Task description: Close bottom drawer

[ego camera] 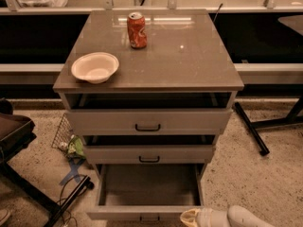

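Basically, the closing push is what's in hand here: the bottom drawer (149, 186) is pulled far out of the cabinet and the tool is already pressed against it. The tool (199, 217) is seen low at the right of the view, against the right end of the drawer's front panel. Whether it's spread or pressed together can't be told from this angle, tbh.

For the next move, the tool probably needs to be kept against the flat panel, and more of a straight push toward the cabinet is called for. An off-centre push could likely get the tray skewed on its rails.

As for looks, the drawer is the lowest of three. A wide, shallow, pale grey-beige tray is shown, with nothing visible inside. Its small black handle (149, 218) is just above the frame's lower edge. The middle drawer (149, 153) and top drawer (147, 122) above it are each left out a little. A red can (137, 30) and a pale bowl (95, 67) are parked on the counter (180, 56).
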Available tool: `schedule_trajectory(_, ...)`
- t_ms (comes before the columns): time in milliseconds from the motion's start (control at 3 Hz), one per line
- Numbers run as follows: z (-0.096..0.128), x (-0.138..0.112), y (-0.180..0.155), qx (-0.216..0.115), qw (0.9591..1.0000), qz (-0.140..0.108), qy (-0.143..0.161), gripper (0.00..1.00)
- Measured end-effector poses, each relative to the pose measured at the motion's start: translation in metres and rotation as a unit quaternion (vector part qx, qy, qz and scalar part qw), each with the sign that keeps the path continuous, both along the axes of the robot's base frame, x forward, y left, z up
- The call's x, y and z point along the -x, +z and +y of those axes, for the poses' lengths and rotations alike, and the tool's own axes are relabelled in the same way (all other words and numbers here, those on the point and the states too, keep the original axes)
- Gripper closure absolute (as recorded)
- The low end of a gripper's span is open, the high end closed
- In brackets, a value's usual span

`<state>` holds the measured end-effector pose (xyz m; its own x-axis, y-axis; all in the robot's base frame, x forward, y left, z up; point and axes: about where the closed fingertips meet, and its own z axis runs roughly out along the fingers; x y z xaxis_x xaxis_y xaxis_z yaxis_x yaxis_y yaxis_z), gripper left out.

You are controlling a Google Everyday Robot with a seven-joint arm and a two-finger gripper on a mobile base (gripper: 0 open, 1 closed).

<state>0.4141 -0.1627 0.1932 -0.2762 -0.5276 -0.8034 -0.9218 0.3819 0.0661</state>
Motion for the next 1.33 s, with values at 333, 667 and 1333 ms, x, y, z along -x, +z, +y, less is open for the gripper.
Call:
schedule_trajectory(333,0.000,0.000,0.000,0.000,1.0000,0.000,0.000,1.00)
schedule_trajectory(667,0.011,-0.049,-0.003,0.007,0.9998,-0.012,0.013,1.00)
schedule_trajectory(1333,0.023,-0.103,-0.011,0.014,0.9997,-0.016,0.015,1.00)
